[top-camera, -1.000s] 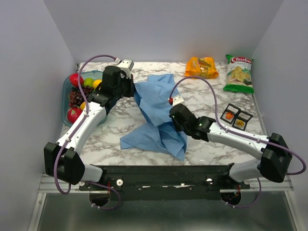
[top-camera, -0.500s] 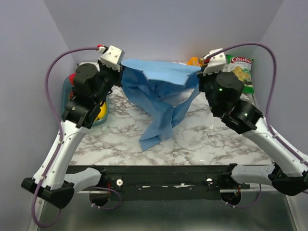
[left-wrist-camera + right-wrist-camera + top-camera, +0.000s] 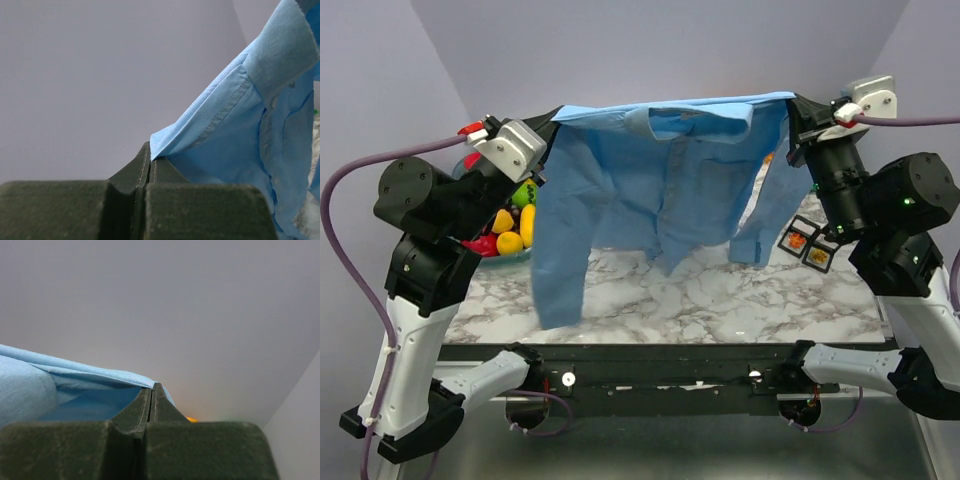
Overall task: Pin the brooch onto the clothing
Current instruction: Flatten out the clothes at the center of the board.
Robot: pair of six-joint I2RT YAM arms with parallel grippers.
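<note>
The light blue shirt (image 3: pixel 670 170) hangs spread out in the air above the table, collar at the top and sleeves dangling. My left gripper (image 3: pixel 558 113) is shut on its top left corner, and the cloth shows pinched at the fingertips in the left wrist view (image 3: pixel 150 151). My right gripper (image 3: pixel 792 101) is shut on the top right corner, also seen in the right wrist view (image 3: pixel 152 388). A tiny orange-red brooch (image 3: pixel 798 240) lies in a small black tray on the table, behind the right sleeve's edge.
A second small black tray (image 3: pixel 818 255) sits beside the first. A bowl of fruit (image 3: pixel 506 228) stands at the left, partly hidden by my left arm and the shirt. The marble table (image 3: pixel 720 300) lies below the hanging shirt.
Both arms have risen and moved apart. The shirt went from crumpled on the table to lifted and stretched wide between the two grippers.
</note>
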